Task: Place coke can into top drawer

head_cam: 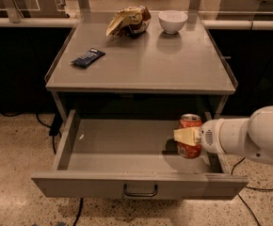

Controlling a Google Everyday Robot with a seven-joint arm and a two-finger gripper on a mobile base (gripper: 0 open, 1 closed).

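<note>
The coke can (189,145), red with a silver top, is held upright over the right end of the open top drawer (127,145). My gripper (188,136) reaches in from the right on a white arm and is shut on the can, its pale finger (184,135) across the can's front. The can sits low inside the drawer near its right wall and casts a shadow on the drawer floor; whether it touches the floor I cannot tell. The drawer's front panel carries a dark loop handle (140,192).
On the table top (146,65) above the drawer lie a dark blue snack bar (88,57), a crumpled chip bag (128,20) and a white bowl (172,21). Cables run on the speckled floor at both sides. Dark cabinets stand behind.
</note>
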